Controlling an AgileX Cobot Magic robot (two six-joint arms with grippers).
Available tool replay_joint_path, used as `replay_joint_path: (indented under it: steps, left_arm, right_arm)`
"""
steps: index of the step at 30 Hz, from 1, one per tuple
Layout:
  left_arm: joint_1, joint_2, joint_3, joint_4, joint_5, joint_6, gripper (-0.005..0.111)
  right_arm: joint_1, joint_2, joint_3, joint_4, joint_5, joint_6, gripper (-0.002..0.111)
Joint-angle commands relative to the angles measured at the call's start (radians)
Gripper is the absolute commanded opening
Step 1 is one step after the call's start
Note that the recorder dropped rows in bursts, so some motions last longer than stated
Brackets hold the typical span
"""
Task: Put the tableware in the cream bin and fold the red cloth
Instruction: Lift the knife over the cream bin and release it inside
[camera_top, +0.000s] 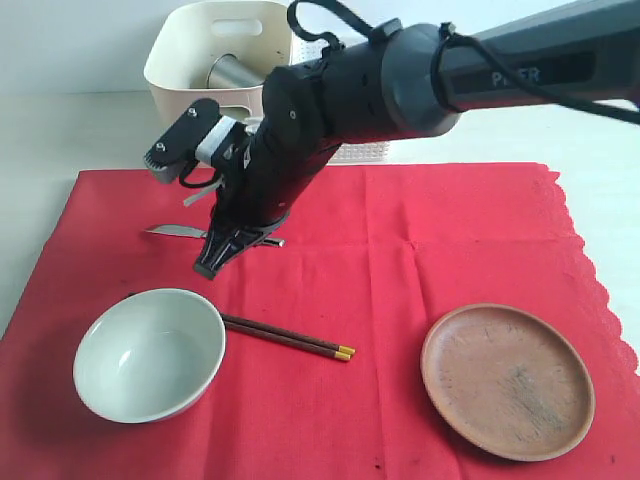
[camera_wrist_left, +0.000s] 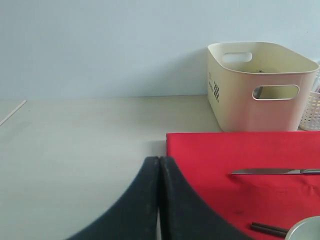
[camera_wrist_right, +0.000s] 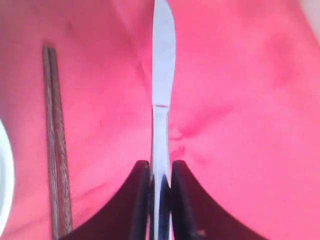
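Metal table knife (camera_wrist_right: 163, 75), pinched by right fingers (camera_wrist_right: 141, 175), left fingers (camera_wrist_left: 145, 192) pressed together: slim handle may swivel loose when lifted.

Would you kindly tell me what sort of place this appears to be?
Most likely a lab workbench staged as a dining table: a red cloth laid with a bowl, a wooden plate and a knife, a cream bin behind it, a bare pale wall, and a robot arm working over it.
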Motion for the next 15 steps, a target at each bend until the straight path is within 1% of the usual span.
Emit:
replay_joint_path:
  steps: [1,7,12,15]
  left_arm:
    - [0.002,-0.006,-0.002,0.001,-0.001,-0.004,0.000]
    - [0.002,-0.006,-0.002,0.001,-0.001,-0.004,0.000]
    - [0.002,-0.006,-0.002,0.001,-0.001,-0.004,0.000]
    - [0.002,-0.006,-0.002,0.001,-0.001,-0.004,0.000]
  right_arm:
    - [-0.004,-0.052,-0.002,-0.009,-0.007,0.005,0.000]
    - [-0.004,-0.064,-0.002,-0.011,0.007,0.008,0.000]
    - [-0.004,-0.021,-0.002,-0.012,0.026,0.008,0.000]
    - [-0.004,0.026,-0.002,-0.014,-0.009,0.067,0.001]
